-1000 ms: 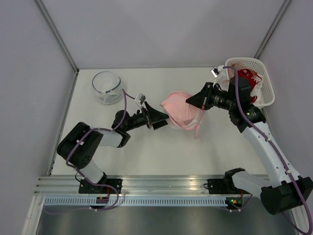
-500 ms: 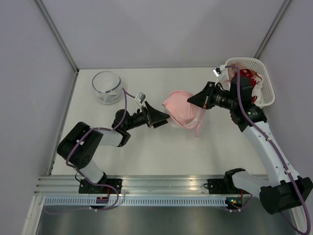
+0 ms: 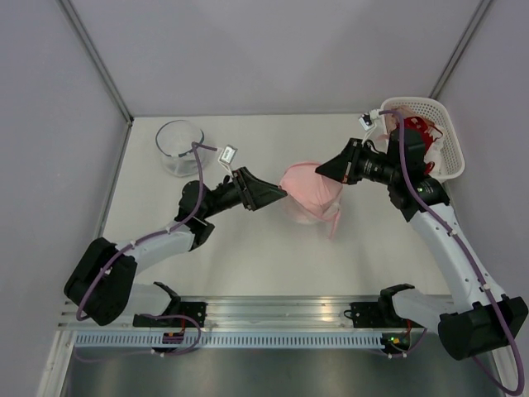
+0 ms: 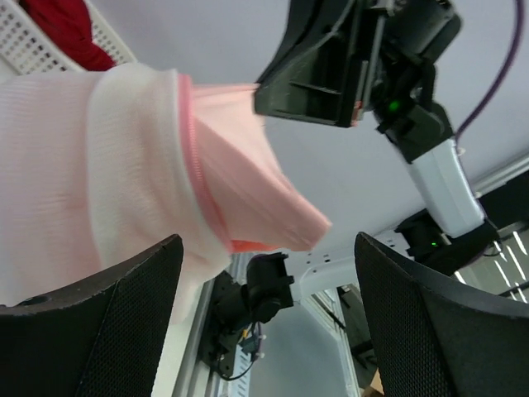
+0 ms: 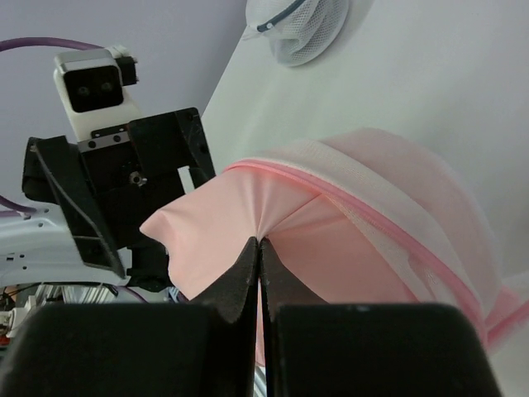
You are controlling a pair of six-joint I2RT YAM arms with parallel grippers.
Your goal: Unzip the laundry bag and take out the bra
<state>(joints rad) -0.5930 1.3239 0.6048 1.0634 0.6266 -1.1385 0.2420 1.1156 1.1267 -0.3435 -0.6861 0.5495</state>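
Where the laundry bag (image 3: 307, 197) gapes along its pink zipper, its pink cloth bulges out, pinched tight between the right pincer's (image 5: 259, 248) fingers. The left pincer (image 4: 267, 244), fingers spread, sits just beside the bag. Behind the right pincer, a white basket (image 3: 413, 102) holds a red garment (image 3: 423, 131).

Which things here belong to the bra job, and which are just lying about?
In the job:
bag
right gripper, pinching the bag
left gripper, open by the bag

Lying about:
white mesh laundry bag
basket
red garment in the basket
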